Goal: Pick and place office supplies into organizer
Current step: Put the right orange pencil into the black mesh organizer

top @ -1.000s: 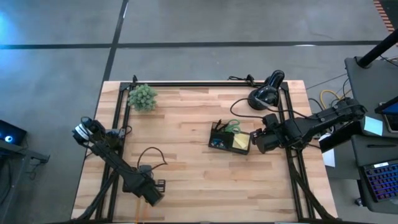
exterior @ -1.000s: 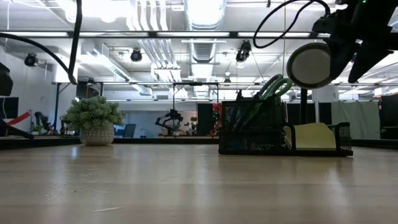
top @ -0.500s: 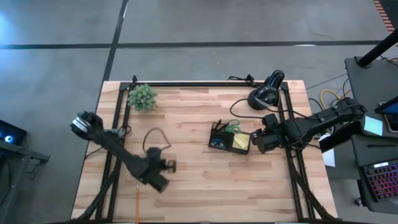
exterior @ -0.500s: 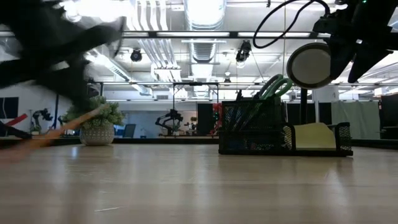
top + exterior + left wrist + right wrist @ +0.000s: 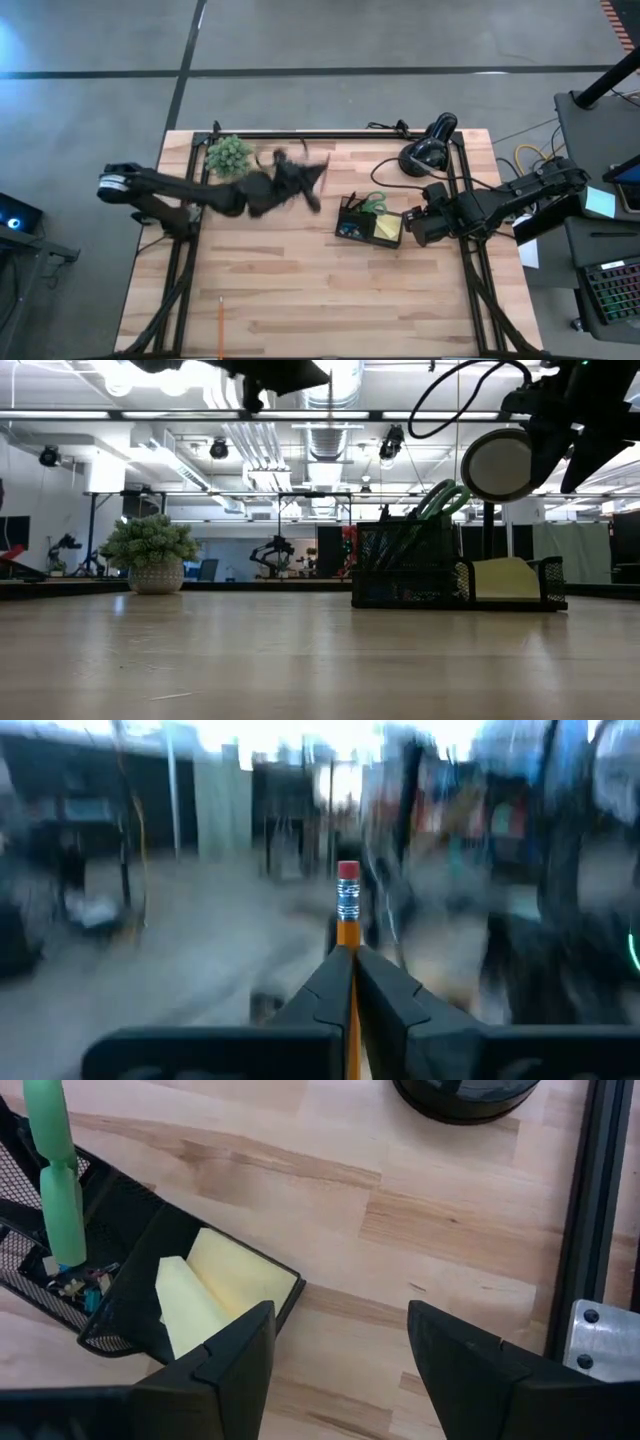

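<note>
The left pincer [image 5: 350, 982] is clamped on an orange pencil with a pink eraser [image 5: 347, 910], held high above the wooden tabletop [image 5: 300, 270] at about eleven o'clock from the black mesh organizer [image 5: 368, 222]. The organizer sits right of centre, holding green-handled scissors [image 5: 374, 204] and a yellow sticky-note pad [image 5: 205, 1295]. The right pincer [image 5: 340, 1355] hovers half open at its three o'clock side. Another orange pencil [image 5: 220, 335] lies near the tabletop's six o'clock edge.
</note>
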